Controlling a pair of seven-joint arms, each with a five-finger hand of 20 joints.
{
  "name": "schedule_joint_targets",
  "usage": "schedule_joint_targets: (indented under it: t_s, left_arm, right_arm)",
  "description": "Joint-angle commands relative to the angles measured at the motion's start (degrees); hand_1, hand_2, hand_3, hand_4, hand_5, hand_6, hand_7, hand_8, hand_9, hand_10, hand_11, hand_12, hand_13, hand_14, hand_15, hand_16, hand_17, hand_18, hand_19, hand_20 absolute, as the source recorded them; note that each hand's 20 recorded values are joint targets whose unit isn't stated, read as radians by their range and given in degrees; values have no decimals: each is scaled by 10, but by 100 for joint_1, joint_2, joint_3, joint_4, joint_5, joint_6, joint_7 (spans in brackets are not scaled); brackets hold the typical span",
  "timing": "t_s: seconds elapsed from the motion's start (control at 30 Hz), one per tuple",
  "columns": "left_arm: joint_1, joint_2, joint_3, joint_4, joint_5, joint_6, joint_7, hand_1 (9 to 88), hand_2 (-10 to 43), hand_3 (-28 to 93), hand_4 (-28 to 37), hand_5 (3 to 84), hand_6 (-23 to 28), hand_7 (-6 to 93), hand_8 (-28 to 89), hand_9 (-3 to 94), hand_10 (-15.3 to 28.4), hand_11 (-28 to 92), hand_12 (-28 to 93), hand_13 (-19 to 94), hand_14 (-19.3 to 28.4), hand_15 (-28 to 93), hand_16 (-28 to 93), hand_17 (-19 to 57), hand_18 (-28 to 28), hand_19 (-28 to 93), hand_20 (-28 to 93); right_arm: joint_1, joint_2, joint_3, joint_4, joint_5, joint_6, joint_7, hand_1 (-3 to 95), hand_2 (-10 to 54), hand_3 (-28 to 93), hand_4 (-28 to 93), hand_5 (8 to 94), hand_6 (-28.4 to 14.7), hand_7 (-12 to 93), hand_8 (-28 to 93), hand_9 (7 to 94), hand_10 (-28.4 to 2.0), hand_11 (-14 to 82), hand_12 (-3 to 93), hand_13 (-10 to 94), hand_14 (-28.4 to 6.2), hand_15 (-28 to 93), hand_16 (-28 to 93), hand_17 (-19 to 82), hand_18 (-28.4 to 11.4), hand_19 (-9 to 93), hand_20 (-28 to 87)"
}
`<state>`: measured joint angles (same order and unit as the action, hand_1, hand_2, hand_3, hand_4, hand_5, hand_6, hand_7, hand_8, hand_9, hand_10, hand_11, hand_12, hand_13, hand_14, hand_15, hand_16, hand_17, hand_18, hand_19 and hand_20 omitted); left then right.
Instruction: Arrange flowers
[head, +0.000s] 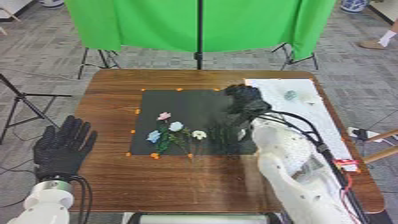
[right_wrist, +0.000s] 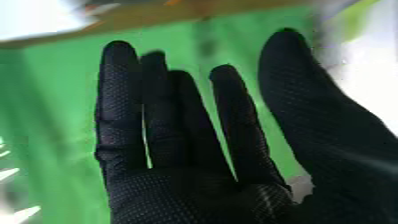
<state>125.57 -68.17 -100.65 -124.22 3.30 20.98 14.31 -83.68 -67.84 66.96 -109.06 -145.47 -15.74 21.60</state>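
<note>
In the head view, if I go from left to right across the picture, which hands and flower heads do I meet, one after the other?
Left hand → blue flower head → pink flower head → pale bluish-white flower head → creamy white flower head → right hand

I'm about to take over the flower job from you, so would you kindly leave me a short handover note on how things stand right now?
Left hand: open, palm-side or back unclear, at the table's left side.
Right hand: open and empty, over the right part of the dark mat.
Flowers: the pink one, the light blue one, the pale one and the white one lie together on the mat. A greenish item, too unclear to name, is on the white sheet.
Done: these four are laid out on the mat.
Left: picking up and arranging the item on the white sheet.
</note>
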Motion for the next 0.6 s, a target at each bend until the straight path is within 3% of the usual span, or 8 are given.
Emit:
schedule_joint_targets:
  t_s: [0.03,0.1,0.27,0.3,0.6]
  left_arm:
    - [153,-70,15,9,30,-96,-49,289,181,736,-283,495,87,199,-112,423,146,261,122,310,148,448,-64,-39,140,350,184]
    - [158,-73,-11,-5,48,-22,-71,289,181,734,-283,495,87,197,-111,423,145,260,123,309,148,447,-63,-39,140,349,184]
    - [166,-45,-6,1,42,-57,-50,290,180,734,-283,494,88,196,-109,422,146,259,124,309,148,448,-62,-39,140,350,185]
    - [167,-28,13,6,-14,-83,-29,290,179,735,-283,494,88,196,-109,422,146,259,124,309,148,448,-62,-39,140,350,185]
    - [175,-29,71,25,1,-201,-18,290,172,738,-283,493,87,197,-108,421,146,259,125,308,147,445,-62,-40,140,350,185]
  right_arm:
    - [514,797,1305,934,-128,-49,591,539,-95,801,-282,466,-55,115,-104,417,-159,69,115,364,-135,191,101,239,-194,654,185]
    - [580,915,1338,1151,34,42,892,520,-95,804,-282,460,-56,117,-105,408,-162,73,114,355,-138,189,105,234,-199,654,188]
    - [711,923,1526,1715,-82,-292,824,496,-95,806,-283,459,-61,117,-105,399,-170,80,110,354,-149,201,108,237,-206,667,195]
    - [740,919,1526,1844,-110,-305,785,502,-95,808,-282,457,-61,117,-105,397,-170,81,110,353,-150,201,108,236,-205,666,195]
    - [1157,738,1328,2694,-281,-895,420,546,-95,826,-283,422,-37,138,-114,359,-139,80,101,351,-136,201,116,226,-196,659,200]
